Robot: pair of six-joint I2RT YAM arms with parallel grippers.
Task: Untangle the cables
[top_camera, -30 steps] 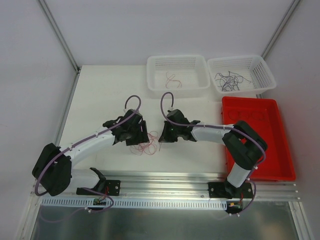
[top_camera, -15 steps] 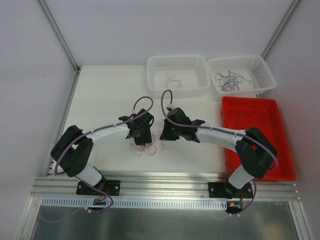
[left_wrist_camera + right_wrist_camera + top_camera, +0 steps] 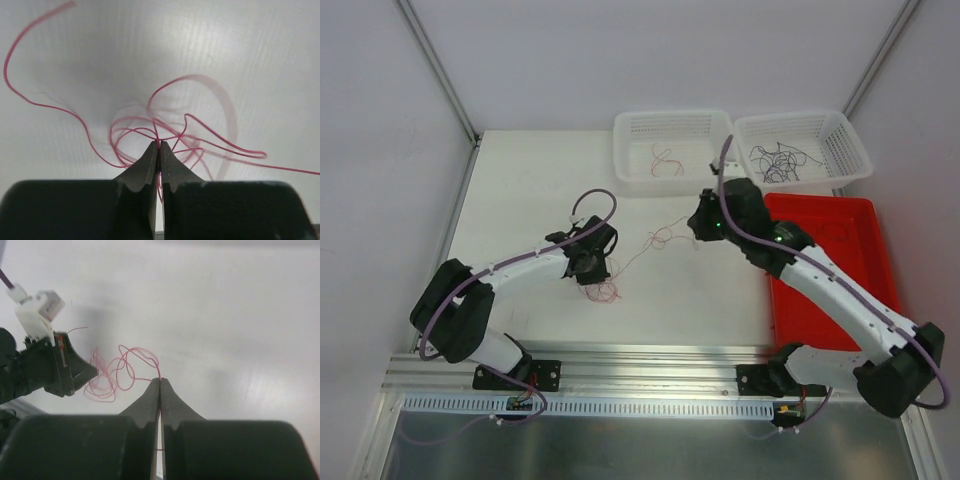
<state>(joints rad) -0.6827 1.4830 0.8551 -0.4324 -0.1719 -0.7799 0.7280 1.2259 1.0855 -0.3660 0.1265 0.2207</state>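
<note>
A tangle of thin red cables (image 3: pixel 606 291) lies on the white table in front of my left gripper (image 3: pixel 599 277). In the left wrist view that gripper (image 3: pixel 159 145) is shut on red strands of the cables (image 3: pixel 186 131), whose loops fan out ahead of the tips. My right gripper (image 3: pixel 693 229) is further right and is shut on one red cable (image 3: pixel 160 380). That strand (image 3: pixel 655 240) runs slack across the table back to the tangle. The right wrist view shows the red loops (image 3: pixel 116 372) beside the left gripper's fingers (image 3: pixel 77 371).
At the back stand two white baskets: one (image 3: pixel 630 168) holds a red cable (image 3: pixel 665 160), the other (image 3: pixel 850 150) holds dark cables (image 3: pixel 778 160). A red tray (image 3: pixel 865 300) lies on the right, partly under my right arm.
My left gripper has shut on the red tangle. My right gripper, still shut, has pulled away to the right and back, drawing one red strand out of the tangle.
</note>
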